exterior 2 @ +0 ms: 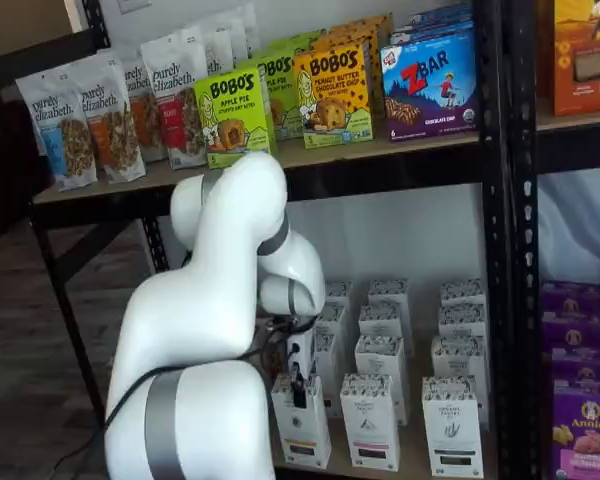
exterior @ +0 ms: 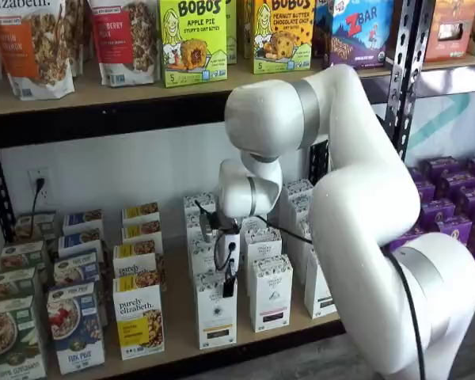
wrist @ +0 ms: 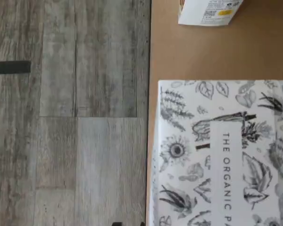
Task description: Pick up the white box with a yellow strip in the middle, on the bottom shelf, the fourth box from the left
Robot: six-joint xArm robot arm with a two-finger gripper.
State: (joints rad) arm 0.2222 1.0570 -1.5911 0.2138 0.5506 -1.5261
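Hanging just above the front carton, your white-bodied gripper with two black fingers (exterior: 229, 286) is showing side-on, so you cannot tell whether they are parted. Directly beneath it, the tall white carton with a thin yellow-gold strip (exterior: 216, 311) is standing upright at the front of the light-tan wooden bottom shelf (exterior: 174, 347). Black-strip white cartons (exterior: 271, 291) are crowding its right side, and the yellow-panelled granola box (exterior: 139, 317) is sitting to its left.

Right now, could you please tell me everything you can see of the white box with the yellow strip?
The white box is a tall, narrow carton with a speckled top band, a small round emblem and a thin yellow strip across its front. It stands upright at the bottom shelf's front edge, with the gripper just above it; contact is unclear.
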